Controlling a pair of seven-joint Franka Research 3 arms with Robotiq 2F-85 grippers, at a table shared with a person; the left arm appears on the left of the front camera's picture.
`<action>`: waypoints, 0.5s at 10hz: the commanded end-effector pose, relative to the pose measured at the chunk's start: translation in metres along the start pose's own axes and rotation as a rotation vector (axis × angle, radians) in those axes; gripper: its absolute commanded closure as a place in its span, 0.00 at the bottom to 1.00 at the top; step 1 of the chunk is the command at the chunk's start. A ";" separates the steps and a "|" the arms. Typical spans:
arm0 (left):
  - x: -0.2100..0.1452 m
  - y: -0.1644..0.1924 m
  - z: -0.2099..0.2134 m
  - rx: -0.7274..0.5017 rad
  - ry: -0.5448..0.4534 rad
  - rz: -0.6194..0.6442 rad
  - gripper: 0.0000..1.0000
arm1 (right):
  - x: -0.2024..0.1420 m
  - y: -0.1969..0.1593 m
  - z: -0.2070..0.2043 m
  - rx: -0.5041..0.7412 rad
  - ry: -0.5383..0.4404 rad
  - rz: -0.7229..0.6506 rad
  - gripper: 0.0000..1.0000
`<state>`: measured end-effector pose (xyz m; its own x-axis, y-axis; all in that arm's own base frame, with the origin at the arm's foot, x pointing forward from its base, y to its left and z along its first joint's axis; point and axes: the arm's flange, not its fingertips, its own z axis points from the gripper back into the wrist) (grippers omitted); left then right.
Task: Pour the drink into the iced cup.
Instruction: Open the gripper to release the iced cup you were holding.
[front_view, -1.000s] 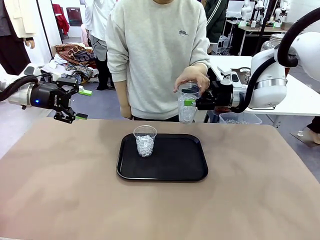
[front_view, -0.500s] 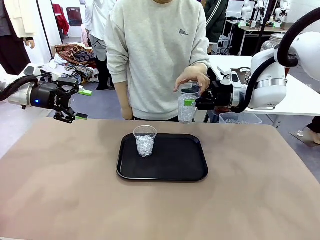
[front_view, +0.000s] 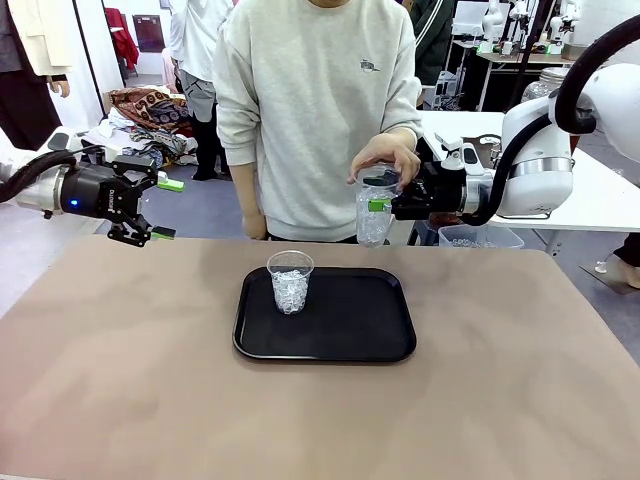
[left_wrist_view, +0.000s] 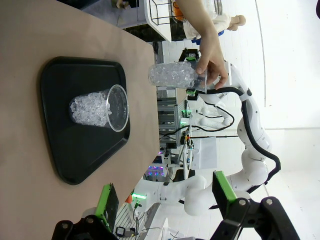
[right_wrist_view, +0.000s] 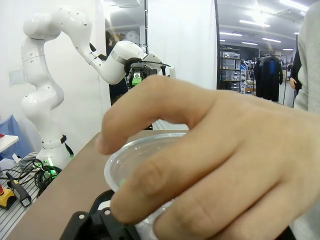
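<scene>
A clear plastic cup of ice (front_view: 290, 282) stands on the left part of a black tray (front_view: 350, 325) at mid-table. My right gripper (front_view: 379, 207) is shut on a second clear cup of ice, held upright in the air beyond the tray's far right corner. A person's hand (front_view: 386, 160) rests over the held cup's top. In the right wrist view that hand (right_wrist_view: 210, 150) covers most of the held cup's rim (right_wrist_view: 131, 155). My left gripper (front_view: 166, 208) hangs open and empty above the table's far left edge. Its view shows both cups.
The person stands at the far side of the brown table (front_view: 120, 380), right behind the tray. A white side table (front_view: 600, 200) lies behind my right arm. Wide bare tabletop lies in front of and on both sides of the tray.
</scene>
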<state>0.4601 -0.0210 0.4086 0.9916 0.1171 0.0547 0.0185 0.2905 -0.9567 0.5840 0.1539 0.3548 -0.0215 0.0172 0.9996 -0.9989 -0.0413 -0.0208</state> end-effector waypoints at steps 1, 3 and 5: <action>0.000 -0.001 -0.001 -0.012 -0.010 0.004 0.00 | 0.004 0.000 -0.001 -0.001 -0.001 0.008 0.14; 0.000 -0.001 -0.001 -0.012 -0.010 0.004 0.00 | 0.004 0.000 -0.001 -0.001 -0.001 0.008 0.14; 0.000 -0.001 -0.001 -0.012 -0.010 0.004 0.00 | 0.004 0.000 -0.001 -0.001 -0.001 0.008 0.14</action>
<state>0.4601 -0.0210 0.4086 0.9916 0.1171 0.0547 0.0185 0.2905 -0.9567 0.5839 0.1542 0.3551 -0.0220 0.0168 0.9996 -0.9989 -0.0419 -0.0212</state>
